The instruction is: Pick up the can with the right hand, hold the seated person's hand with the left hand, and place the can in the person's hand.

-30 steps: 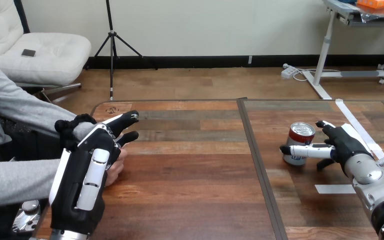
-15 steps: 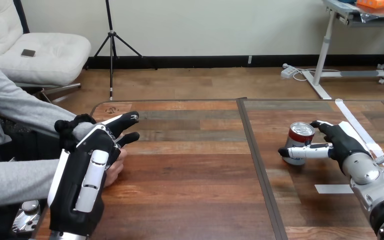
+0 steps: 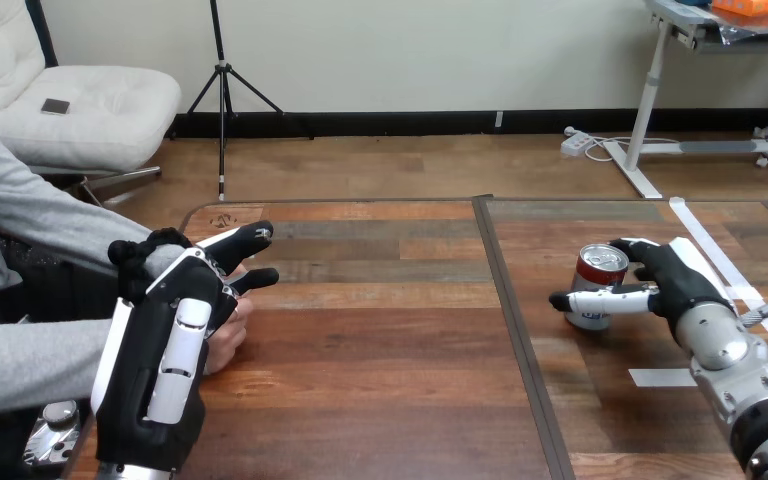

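Count: one red-and-silver cylindrical metal can (image 3: 590, 278), one person's hand (image 3: 228, 335).

The can stands upright on the right panel of the planked wooden table (image 3: 390, 330). My right hand (image 3: 675, 280) brackets it, thumb straight across its front and fingers loosely bent behind; contact cannot be confirmed.

My left hand (image 3: 175, 330), fingers extended, lies over the person's hand at the left edge; I cannot tell whether it grips.

At three o'clock the can (image 3: 594, 292) is red over white, silver-topped; the table (image 3: 380, 330) is brown wood-grain planks.
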Controlling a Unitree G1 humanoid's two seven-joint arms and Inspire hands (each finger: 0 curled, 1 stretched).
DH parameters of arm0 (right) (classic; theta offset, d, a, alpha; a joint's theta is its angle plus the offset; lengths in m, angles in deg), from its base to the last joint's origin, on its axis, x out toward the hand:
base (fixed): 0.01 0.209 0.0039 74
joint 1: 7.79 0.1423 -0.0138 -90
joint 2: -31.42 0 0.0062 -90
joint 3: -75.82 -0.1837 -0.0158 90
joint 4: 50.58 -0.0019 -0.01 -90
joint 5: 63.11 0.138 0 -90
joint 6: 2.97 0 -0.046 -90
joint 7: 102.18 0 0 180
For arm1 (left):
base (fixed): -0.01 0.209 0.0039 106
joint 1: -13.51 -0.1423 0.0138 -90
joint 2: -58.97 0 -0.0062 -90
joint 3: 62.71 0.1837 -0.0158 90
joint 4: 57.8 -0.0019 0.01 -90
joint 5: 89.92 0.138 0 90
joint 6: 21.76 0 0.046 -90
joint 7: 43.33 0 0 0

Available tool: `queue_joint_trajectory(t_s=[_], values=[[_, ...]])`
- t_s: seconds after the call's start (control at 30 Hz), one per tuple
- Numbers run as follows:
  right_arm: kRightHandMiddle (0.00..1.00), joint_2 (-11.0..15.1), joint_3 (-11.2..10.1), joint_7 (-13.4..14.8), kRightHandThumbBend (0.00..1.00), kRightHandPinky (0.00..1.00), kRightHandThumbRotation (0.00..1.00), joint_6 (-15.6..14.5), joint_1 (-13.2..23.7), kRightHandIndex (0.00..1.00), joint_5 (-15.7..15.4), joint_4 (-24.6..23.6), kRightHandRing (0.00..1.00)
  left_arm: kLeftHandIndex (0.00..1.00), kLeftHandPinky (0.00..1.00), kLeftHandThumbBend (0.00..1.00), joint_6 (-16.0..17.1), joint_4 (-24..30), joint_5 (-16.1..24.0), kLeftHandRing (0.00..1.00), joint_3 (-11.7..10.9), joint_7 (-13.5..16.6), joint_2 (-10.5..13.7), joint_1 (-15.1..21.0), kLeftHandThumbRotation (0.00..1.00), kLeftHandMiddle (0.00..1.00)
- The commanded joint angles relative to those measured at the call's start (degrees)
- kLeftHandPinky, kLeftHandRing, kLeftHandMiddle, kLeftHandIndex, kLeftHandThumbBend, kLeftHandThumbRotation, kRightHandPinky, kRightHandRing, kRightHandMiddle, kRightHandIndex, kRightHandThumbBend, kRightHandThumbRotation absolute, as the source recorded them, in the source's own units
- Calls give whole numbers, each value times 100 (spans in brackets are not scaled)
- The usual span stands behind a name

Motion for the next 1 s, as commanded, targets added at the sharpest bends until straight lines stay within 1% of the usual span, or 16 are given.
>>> queue_joint_trajectory(t_s=[0.0,0.13,0.33,0.53,0.8,0.97], values=[[91,-70,5,193,100,77,22,138,414,85,-12,-42,90,70,75,44,3,161,-88,86,-24,-28,-9,104,88,82],[90,-77,-21,179,100,77,21,133,413,84,17,-28,89,70,76,42,25,157,-83,86,-31,-3,-26,98,88,82],[89,-75,-2,205,100,77,21,180,400,83,-5,-35,89,70,77,41,36,150,-121,87,-24,-51,-8,97,87,82],[88,-85,-22,217,100,77,21,196,397,82,19,-37,89,70,79,40,-5,186,-151,87,-21,-60,-11,80,87,82],[88,-121,-151,142,100,78,19,185,409,81,174,-47,89,69,80,41,-6,199,-145,87,-16,-108,31,74,86,82],[87,-132,-170,160,100,77,16,187,410,80,216,-52,87,69,80,41,59,124,-193,88,-30,-177,21,116,87,83]])
